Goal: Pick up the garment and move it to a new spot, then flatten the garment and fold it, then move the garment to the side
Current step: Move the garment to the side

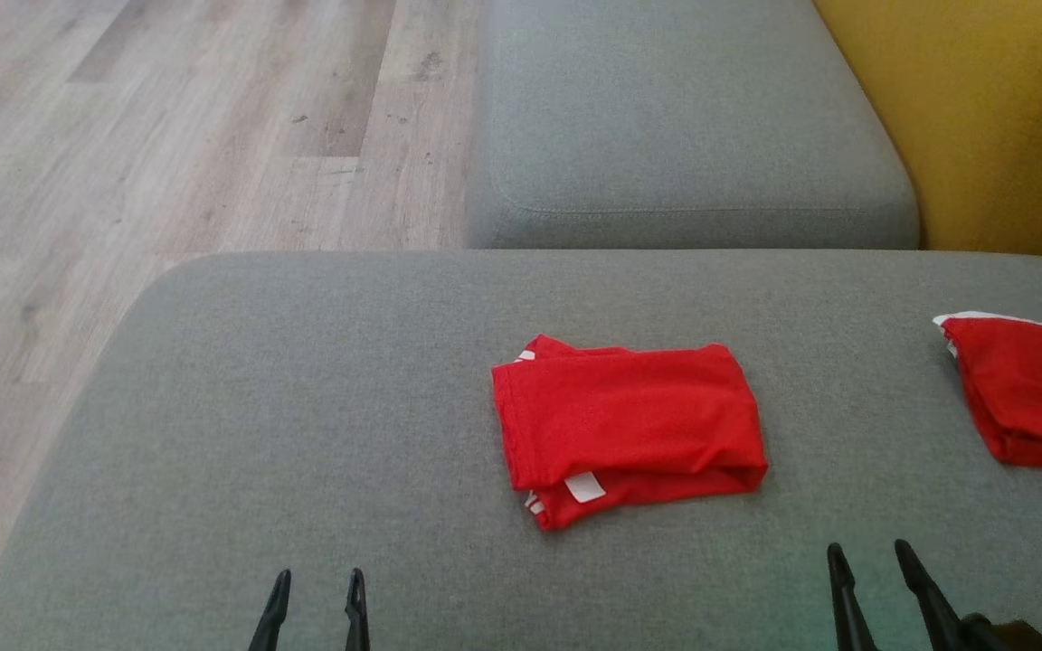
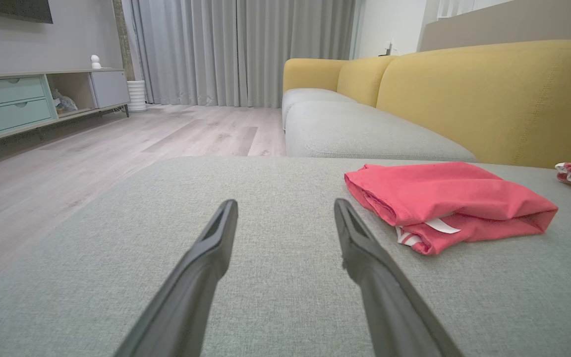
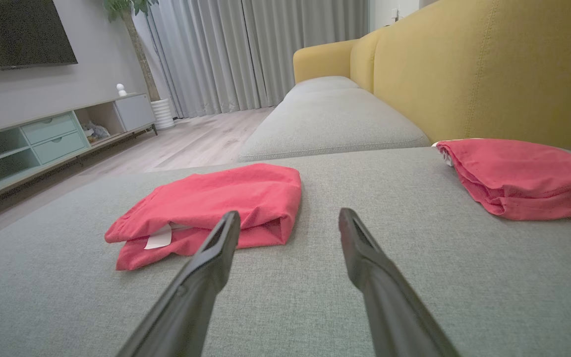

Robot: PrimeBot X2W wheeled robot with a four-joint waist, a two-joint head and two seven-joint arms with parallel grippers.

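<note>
A red garment [image 1: 627, 425] lies folded into a compact rectangle in the middle of the grey cushion [image 1: 304, 434], a white label showing at its near edge. It also appears to the right in the left wrist view [image 2: 444, 203] and to the left in the right wrist view [image 3: 216, 208]. My left gripper [image 1: 318, 580] stands open at the near edge, left of the garment, nothing between its fingers [image 2: 216, 238]. My right gripper [image 1: 868, 551] stands open at the near right, apart from the garment, holding nothing.
A second folded red garment [image 1: 1023, 389] lies at the cushion's right edge. Behind is another grey seat cushion [image 1: 684, 127] and a yellow backrest [image 1: 982, 108]. Wood floor [image 1: 168, 136] lies to the left, with a low cabinet [image 2: 28, 99] and curtains beyond.
</note>
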